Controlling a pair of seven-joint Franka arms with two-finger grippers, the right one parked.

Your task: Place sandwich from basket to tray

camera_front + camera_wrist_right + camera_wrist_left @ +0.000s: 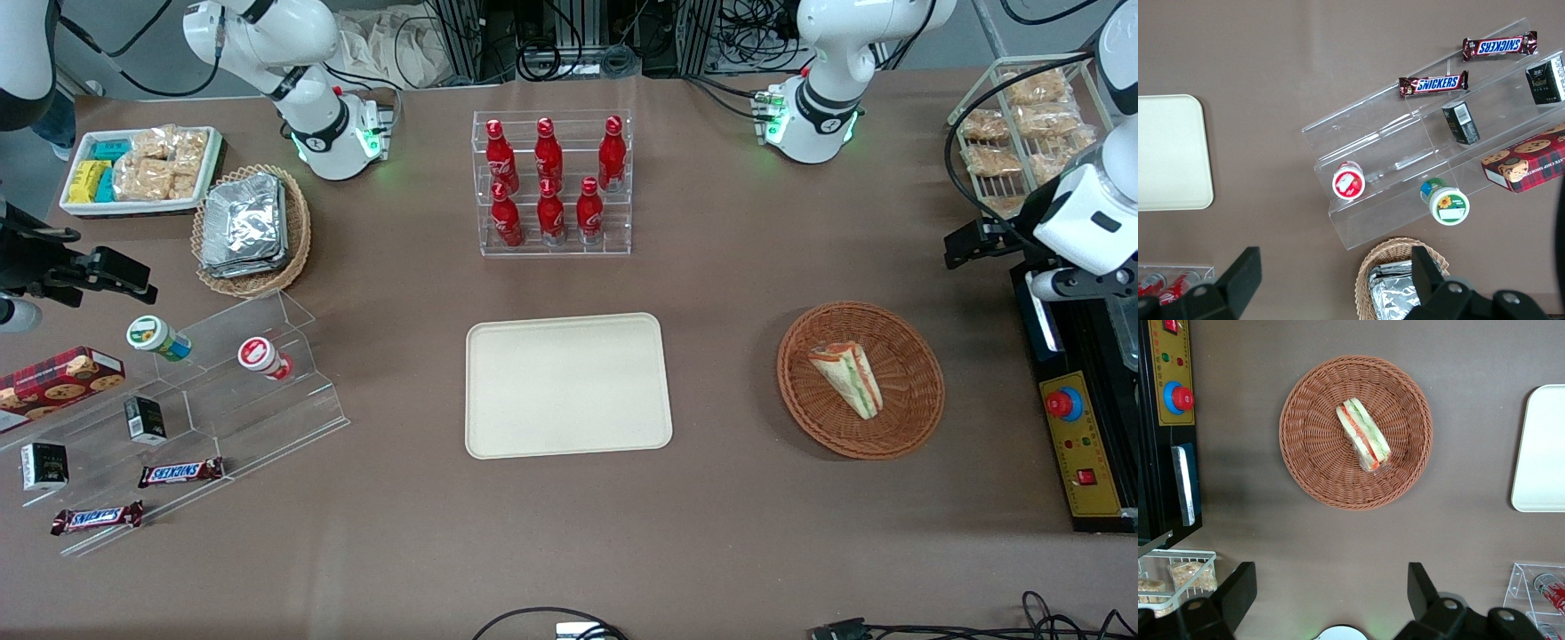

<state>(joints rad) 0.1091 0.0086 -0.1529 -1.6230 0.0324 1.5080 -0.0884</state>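
Sandwich (1363,434), a small triangular wedge of pale bread with green, red and orange layers in clear wrap, is lying flat inside the round reddish-brown woven wicker basket (1309,463). Hanging high above it, well clear, is the left gripper (1331,595), its dark fingers (1237,590) spread wide and holding nothing. The reach is only starting, I'd say: next comes a descent to straddle the wedge. Sitting bare on the brown desk (729,293), the flat cream-beige tray (498,427) is waiting beside the basket.
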